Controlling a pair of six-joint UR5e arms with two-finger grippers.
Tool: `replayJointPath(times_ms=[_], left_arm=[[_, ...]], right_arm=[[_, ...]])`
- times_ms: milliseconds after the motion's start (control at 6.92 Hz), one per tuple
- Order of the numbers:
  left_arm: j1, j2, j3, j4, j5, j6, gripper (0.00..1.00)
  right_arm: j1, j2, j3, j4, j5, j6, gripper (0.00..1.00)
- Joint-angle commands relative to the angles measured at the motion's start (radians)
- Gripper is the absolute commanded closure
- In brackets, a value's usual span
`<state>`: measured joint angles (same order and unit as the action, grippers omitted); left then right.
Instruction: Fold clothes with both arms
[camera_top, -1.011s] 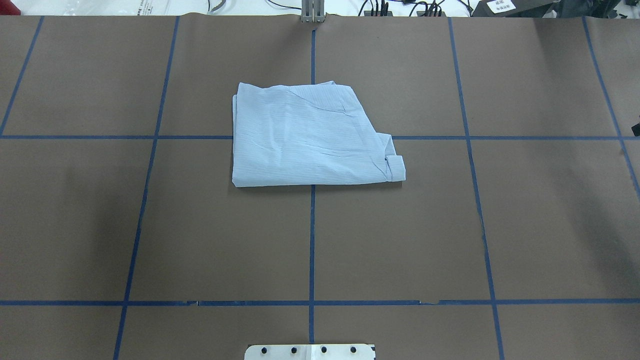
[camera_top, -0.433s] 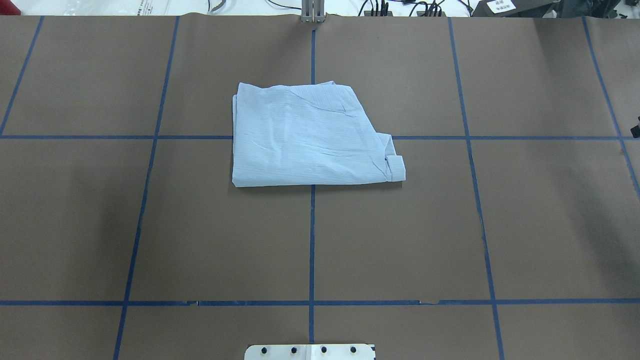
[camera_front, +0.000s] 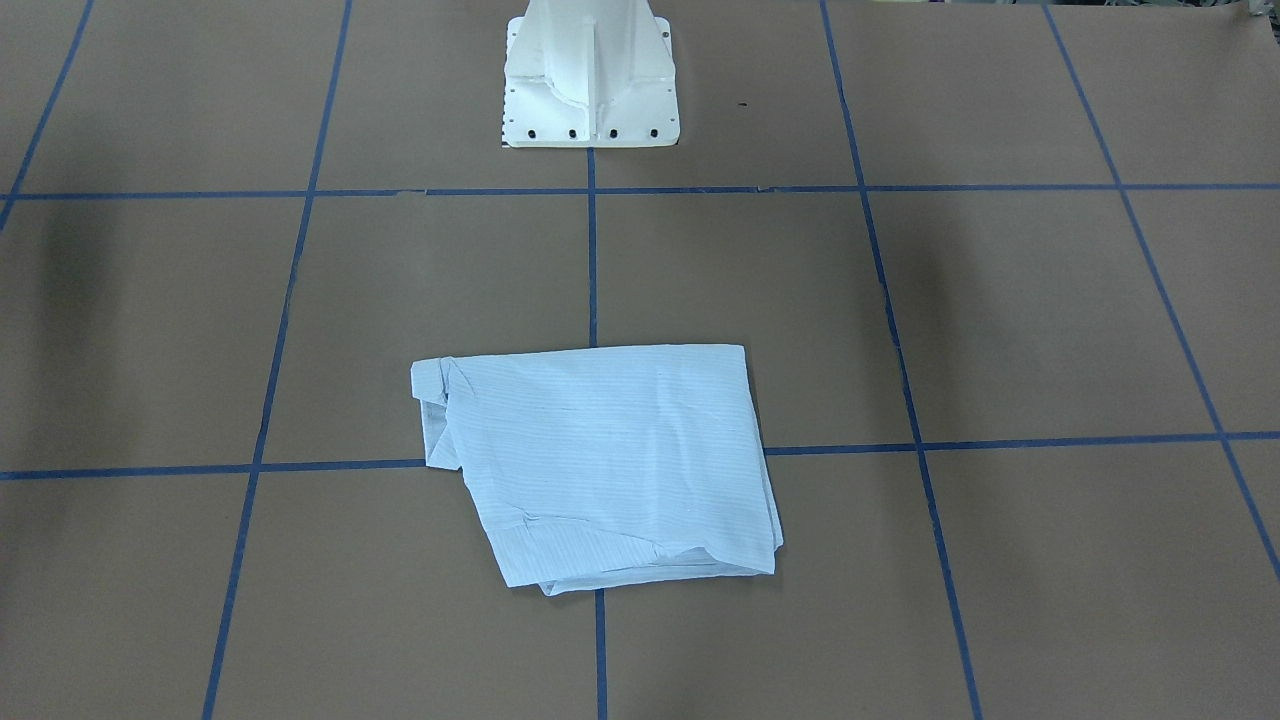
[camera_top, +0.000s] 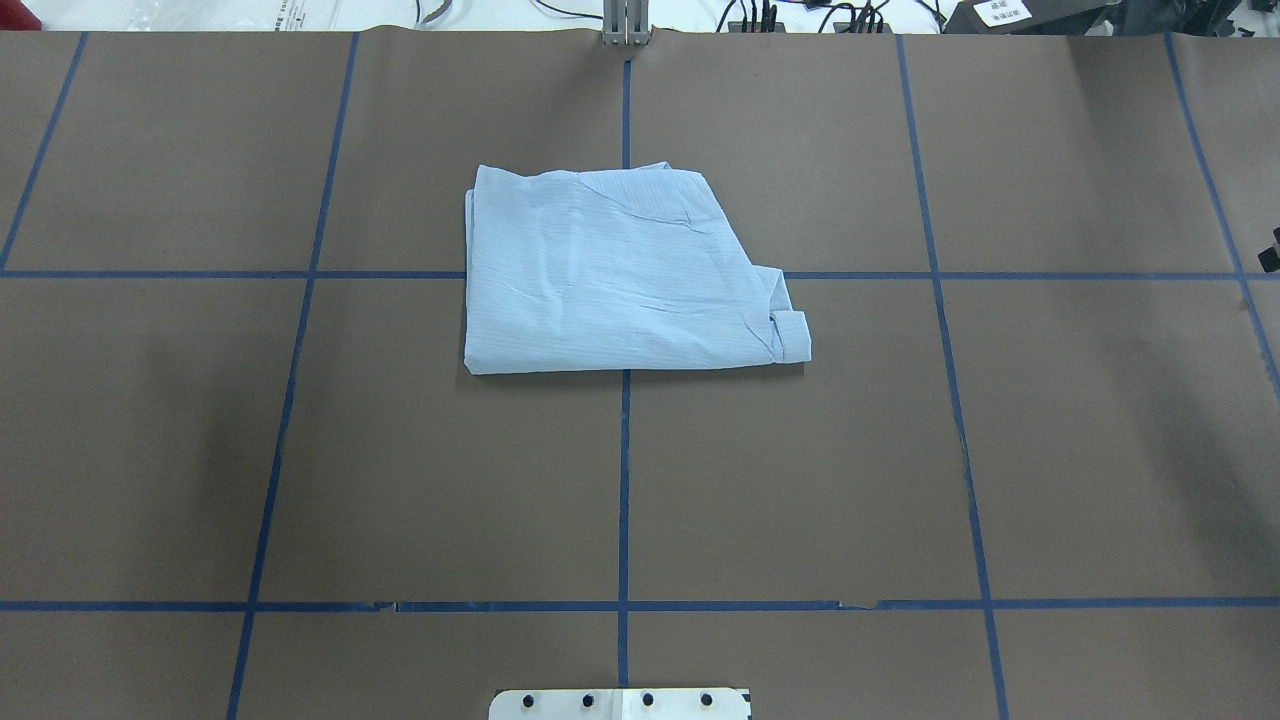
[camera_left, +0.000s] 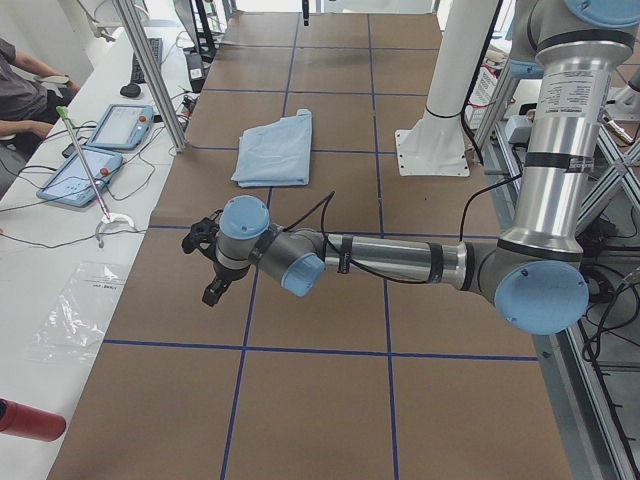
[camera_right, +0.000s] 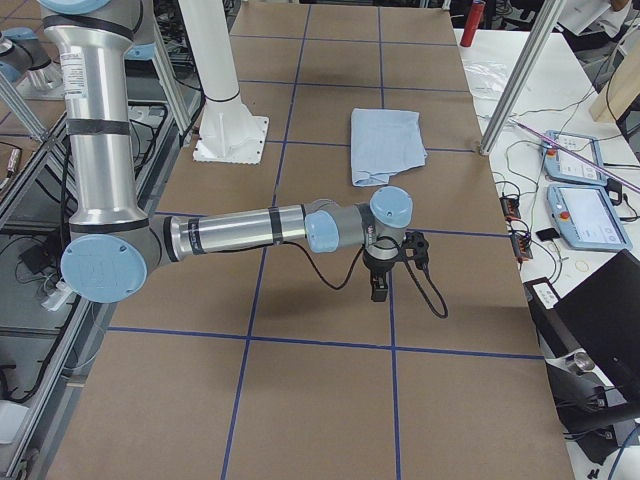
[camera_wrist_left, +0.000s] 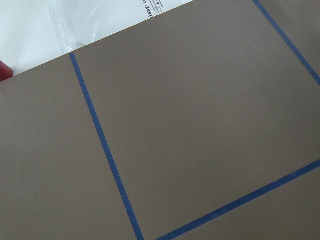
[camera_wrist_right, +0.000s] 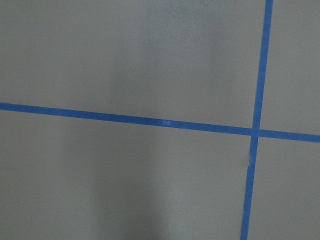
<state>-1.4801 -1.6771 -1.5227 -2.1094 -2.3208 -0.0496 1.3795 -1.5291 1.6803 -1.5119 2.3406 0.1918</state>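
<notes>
Shirt (camera_top: 620, 275), one only, pale blue with fine stripes, lay folded into a flat, roughly square packet in the middle of the brown surface (camera_top: 400, 480), across the crossing of two blue tape lines (camera_top: 624, 480). Nothing touched it. Two arms reached out low, one towards each end of the surface: the left arm (camera_left: 400, 258) and the right arm (camera_right: 235, 232). The left hand (camera_left: 210, 275) and the right hand (camera_right: 378, 285) each hung above bare surface, well apart from the shirt. I cannot tell whether either hand was spread or pressed together. One white pedestal (camera_front: 590, 75) stood behind.
</notes>
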Motion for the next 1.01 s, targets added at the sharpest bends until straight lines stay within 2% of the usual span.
replayJointPath(times_ms=[0,289,433,867], left_arm=[[0.0,0.005,-0.001,0.002,-0.002,-0.003,0.0],[-0.002,0.026,-0.019,0.0,-0.003,-0.003,0.0],[0.0,0.061,-0.071,-0.003,-0.003,-0.001,0.0],[0.001,0.066,-0.105,-0.003,-0.002,-0.001,0.0]], right_arm=[[0.001,0.0,-0.01,0.012,0.025,0.003,0.0],[0.001,-0.009,0.048,0.013,0.025,0.009,0.0],[0.001,-0.011,0.055,0.013,0.023,0.009,0.0],[0.001,-0.017,0.091,0.013,0.051,0.009,0.0]])
